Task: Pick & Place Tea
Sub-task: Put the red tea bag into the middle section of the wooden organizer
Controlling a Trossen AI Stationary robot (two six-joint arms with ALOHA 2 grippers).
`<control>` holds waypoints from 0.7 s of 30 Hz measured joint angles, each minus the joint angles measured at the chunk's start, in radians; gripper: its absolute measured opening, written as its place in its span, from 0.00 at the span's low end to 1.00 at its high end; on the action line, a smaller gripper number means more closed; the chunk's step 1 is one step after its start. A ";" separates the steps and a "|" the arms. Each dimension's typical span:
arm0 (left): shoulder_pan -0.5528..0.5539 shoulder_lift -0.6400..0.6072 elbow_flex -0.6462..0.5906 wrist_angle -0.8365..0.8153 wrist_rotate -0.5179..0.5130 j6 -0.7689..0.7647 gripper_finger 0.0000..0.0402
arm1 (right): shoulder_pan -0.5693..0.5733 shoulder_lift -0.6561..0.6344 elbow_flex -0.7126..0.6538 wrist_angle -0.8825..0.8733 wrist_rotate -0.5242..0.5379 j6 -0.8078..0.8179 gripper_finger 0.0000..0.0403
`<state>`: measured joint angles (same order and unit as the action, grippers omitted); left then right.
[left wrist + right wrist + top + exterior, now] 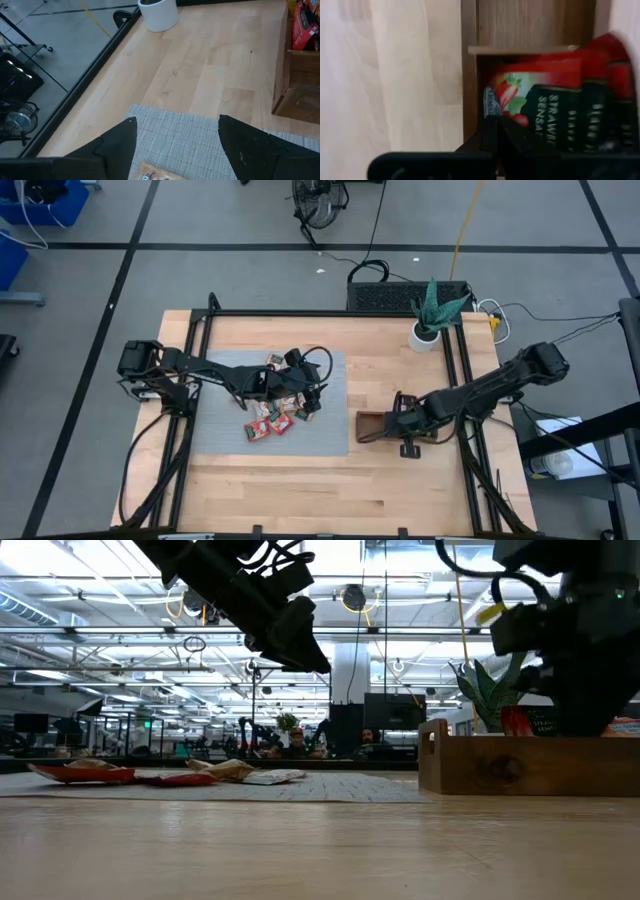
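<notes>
My right gripper [404, 423] is down in the wooden tray [372, 426], fingers pinched fully together; its wrist view shows red strawberry tea sachets [545, 107] standing in a compartment just ahead of the fingertips, but I can't tell if one is actually clamped. My left gripper [312, 392] hangs over the grey mat [225, 430] with fingers [117, 145] spread wide, nothing between them. Loose tea sachets [268, 423] lie scattered on the mat just beside and under it. A white pot with a plant [428, 330] sits at the table's far edge.
</notes>
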<state>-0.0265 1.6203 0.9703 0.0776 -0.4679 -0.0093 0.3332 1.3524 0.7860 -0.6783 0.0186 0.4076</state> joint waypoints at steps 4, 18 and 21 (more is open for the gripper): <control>0.000 0.000 0.000 0.000 0.000 0.002 0.68 | 0.000 0.052 0.000 0.005 -0.026 -0.005 0.00; 0.000 0.000 0.000 0.001 0.000 0.003 0.68 | 0.050 0.102 -0.001 -0.006 0.262 0.058 0.00; 0.000 0.000 0.000 0.001 0.000 0.003 0.68 | 0.063 0.096 -0.001 -0.021 0.328 0.084 0.00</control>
<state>-0.0268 1.6203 0.9703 0.0784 -0.4679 -0.0068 0.3966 1.4487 0.7853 -0.6996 0.3461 0.4912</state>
